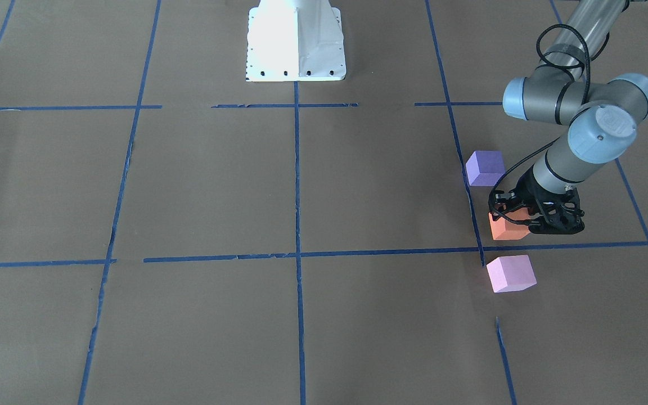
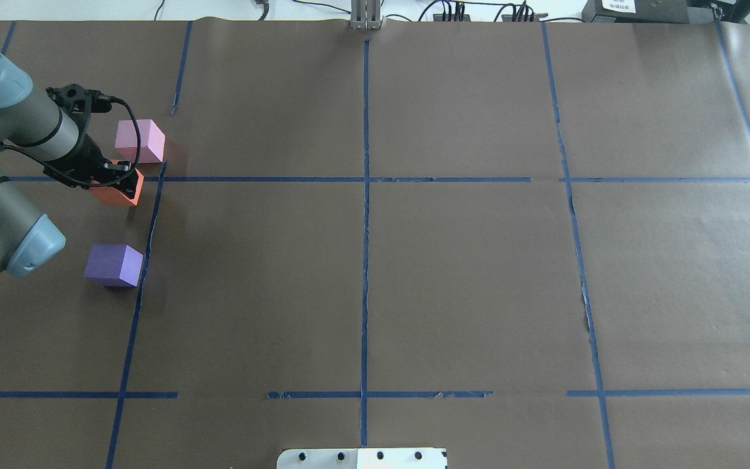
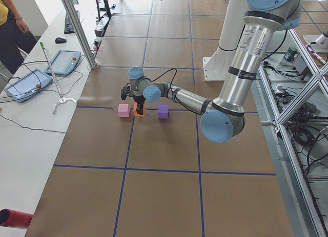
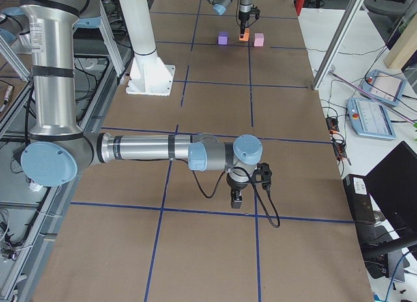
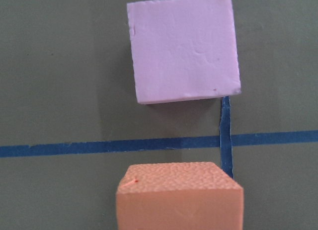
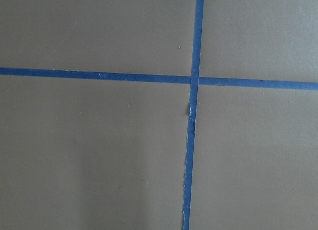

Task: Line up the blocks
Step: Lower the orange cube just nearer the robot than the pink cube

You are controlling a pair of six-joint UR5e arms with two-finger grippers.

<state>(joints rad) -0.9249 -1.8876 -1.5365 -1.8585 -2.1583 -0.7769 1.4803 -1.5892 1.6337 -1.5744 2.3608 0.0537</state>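
Observation:
The orange block [image 1: 505,228] sits between the violet-purple block [image 1: 485,167] and the pale pink block [image 1: 511,274], in a rough line beside a blue tape line. My left gripper [image 1: 522,218] is down over the orange block [image 2: 113,194] with its fingers on either side of it, shut on it. I cannot tell whether the block touches the table. The left wrist view shows the orange block [image 5: 179,195] close below and the pink block [image 5: 184,46] beyond a tape line. My right gripper [image 4: 236,199] hangs over bare paper far from the blocks; it is empty, but I cannot tell whether it is open or shut.
Brown paper with a grid of blue tape [image 2: 366,195] covers the table. The robot's white base [image 1: 296,45] stands at the table's edge. A side bench with tablets [image 3: 25,83] and a person runs along the far side.

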